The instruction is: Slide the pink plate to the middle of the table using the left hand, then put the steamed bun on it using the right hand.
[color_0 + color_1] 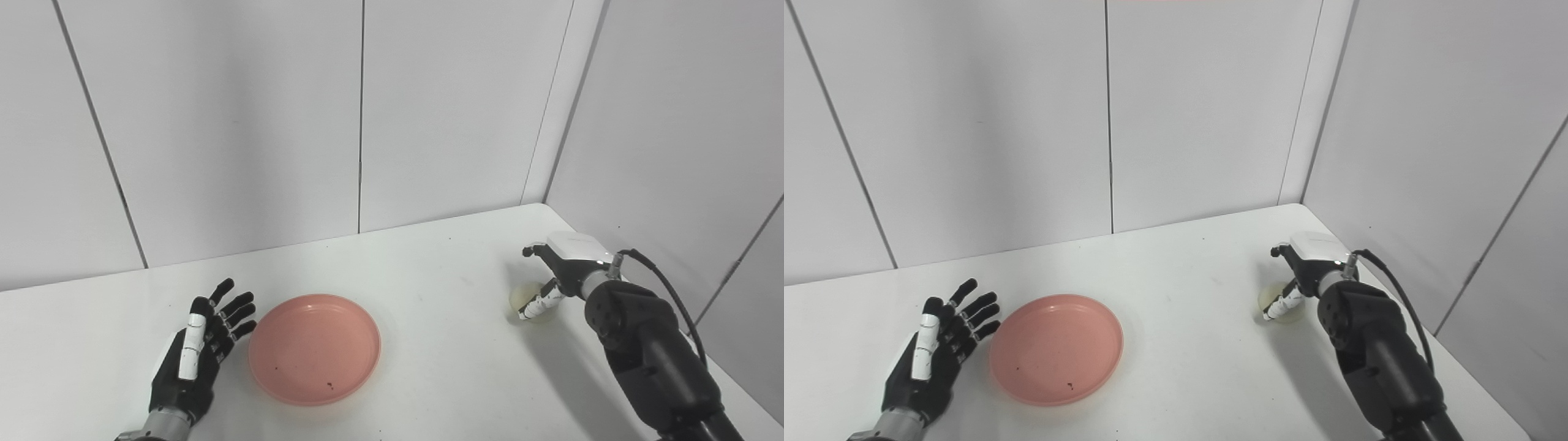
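On the white table [429, 275], a little left of the middle and on the near side, sits the pink plate [314, 348]. It is round and shallow, with a low raised rim all the way around. It looks smooth, like plastic. No food is in it, only a few tiny dark specks on its bottom.

Just to the left of the plate is the left hand [196, 352]. It is black with some white parts, and its fingers [236, 309] are spread apart and stretched out. It holds nothing. The fingertips are very near the plate's left rim, but I cannot tell if they touch it.

Far over on the right side of the table is the steamed bun [528, 300]. It is small, round and pale cream, and it looks soft and smooth. It sits on the table, well apart from the plate. The right hand [560, 275] is right over it, black with a white cover on its back. One black and white finger lies across the front of the bun. The hand hides most of the bun, so I cannot tell if the fingers are clamped on it or just curled beside it.

Behind the table stand plain grey wall panels [245, 122], flat and smooth, with thin dark lines between them.
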